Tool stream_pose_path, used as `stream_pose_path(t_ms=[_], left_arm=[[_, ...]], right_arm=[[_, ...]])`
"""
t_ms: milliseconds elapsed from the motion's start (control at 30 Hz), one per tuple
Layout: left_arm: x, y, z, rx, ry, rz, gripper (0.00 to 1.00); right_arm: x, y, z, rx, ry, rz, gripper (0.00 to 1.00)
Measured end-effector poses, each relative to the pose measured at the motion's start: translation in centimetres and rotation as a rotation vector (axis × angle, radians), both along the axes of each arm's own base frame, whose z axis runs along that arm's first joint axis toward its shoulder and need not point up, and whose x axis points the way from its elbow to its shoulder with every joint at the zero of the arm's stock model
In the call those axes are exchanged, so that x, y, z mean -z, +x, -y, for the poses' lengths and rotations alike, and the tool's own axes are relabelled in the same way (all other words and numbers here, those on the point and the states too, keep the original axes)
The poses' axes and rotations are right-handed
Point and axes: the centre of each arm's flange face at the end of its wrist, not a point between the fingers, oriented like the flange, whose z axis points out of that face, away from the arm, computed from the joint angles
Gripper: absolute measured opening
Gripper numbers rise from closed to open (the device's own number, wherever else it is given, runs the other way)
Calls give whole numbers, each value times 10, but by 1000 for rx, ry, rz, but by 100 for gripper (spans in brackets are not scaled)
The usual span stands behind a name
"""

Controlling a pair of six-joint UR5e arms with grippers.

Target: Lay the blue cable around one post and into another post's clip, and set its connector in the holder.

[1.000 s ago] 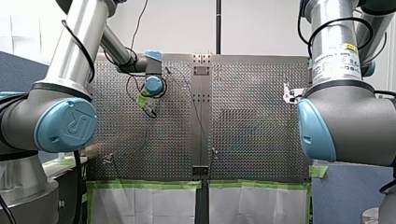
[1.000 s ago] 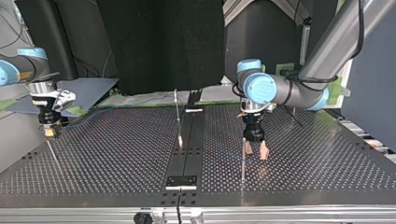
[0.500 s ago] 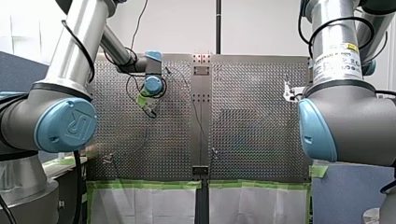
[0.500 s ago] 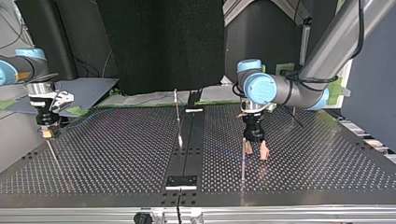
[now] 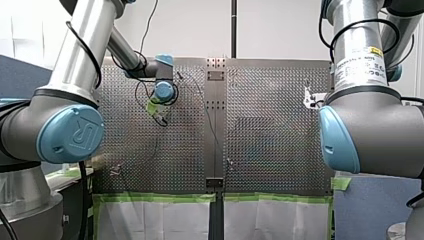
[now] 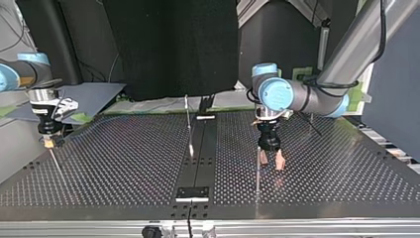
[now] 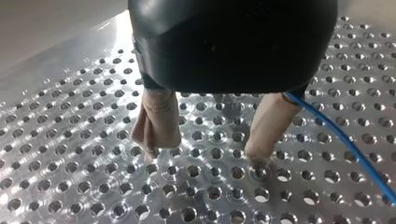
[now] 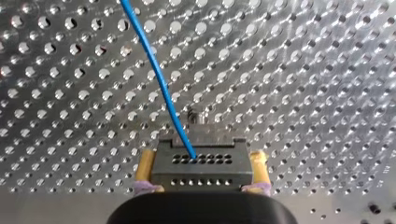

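Connector: black block grasped in right jaws, yellow pads either side. Blue cable leaves its face and runs ahead over the bench, cut off by the frame. Left jaws released, nothing between them; the cable passes just outside one beige finger. Top view: cable barely discernible.

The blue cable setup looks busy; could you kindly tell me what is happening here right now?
My right gripper is shut on the black connector above the perforated table, at the top view's left, with the blue cable trailing from it. My left gripper is open and empty, low over the table beside a thin post; the cable passes outside one finger.
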Motion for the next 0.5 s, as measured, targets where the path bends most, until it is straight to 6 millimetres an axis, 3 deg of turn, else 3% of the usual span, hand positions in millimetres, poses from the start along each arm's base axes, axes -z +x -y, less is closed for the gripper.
stream_pose_path(t_ms=[500], left_arm=[[0, 0, 0, 2, 0, 0, 100]], right_arm=[[2, 3, 0, -4, 2, -1, 5]])
